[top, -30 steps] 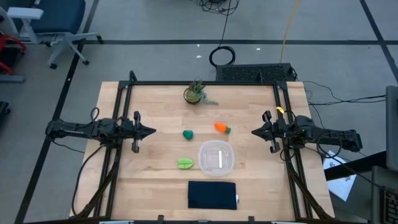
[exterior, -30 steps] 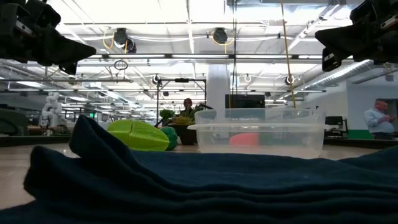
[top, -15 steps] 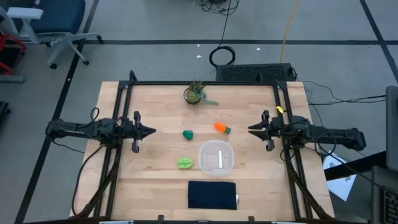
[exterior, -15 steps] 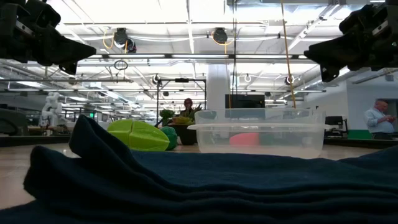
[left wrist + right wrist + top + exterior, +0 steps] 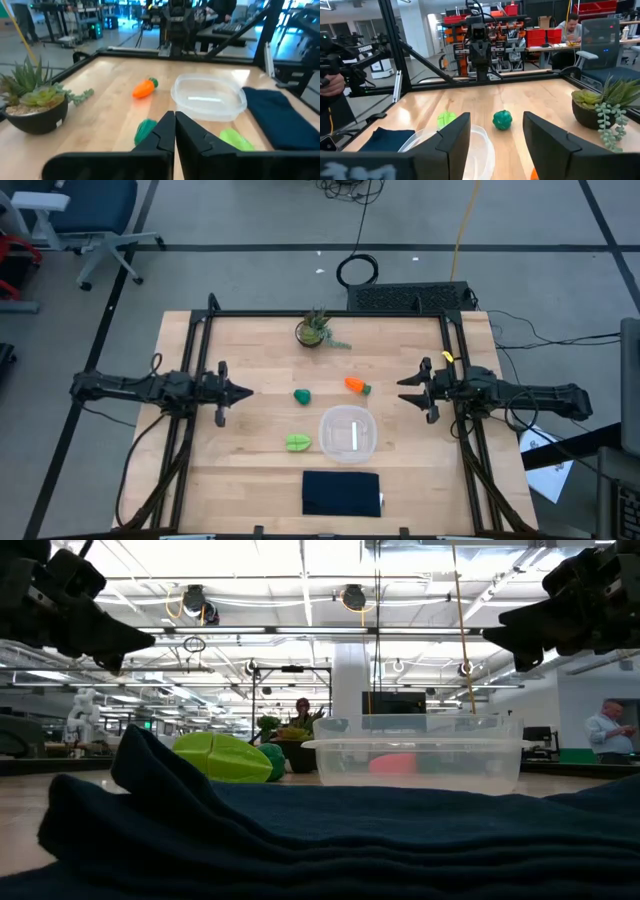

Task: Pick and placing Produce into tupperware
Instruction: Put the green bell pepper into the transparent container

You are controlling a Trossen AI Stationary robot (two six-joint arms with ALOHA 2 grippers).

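Three produce pieces lie on the wooden table: a dark green lump [image 5: 302, 395], an orange carrot [image 5: 356, 386] and a flat lime-green leafy piece [image 5: 298, 442]. The clear tupperware [image 5: 347, 433] stands just near of the carrot with nothing in it. My left gripper [image 5: 245, 391] hovers shut above the table's left side, pointing at the lump. My right gripper [image 5: 403, 388] hovers open above the right side, pointing at the carrot. In the right wrist view its fingers [image 5: 454, 137] frame the lump [image 5: 502, 119] from far off.
A potted plant [image 5: 314, 330] stands at the far edge, middle. A dark folded cloth pad [image 5: 341, 492] lies at the near edge, in front of the tupperware. Black frame rails [image 5: 196, 370] run along both table sides. People are in the room beyond.
My right gripper has opened its fingers from shut and has edged a little toward the carrot. The produce and the tupperware have stayed where they were.
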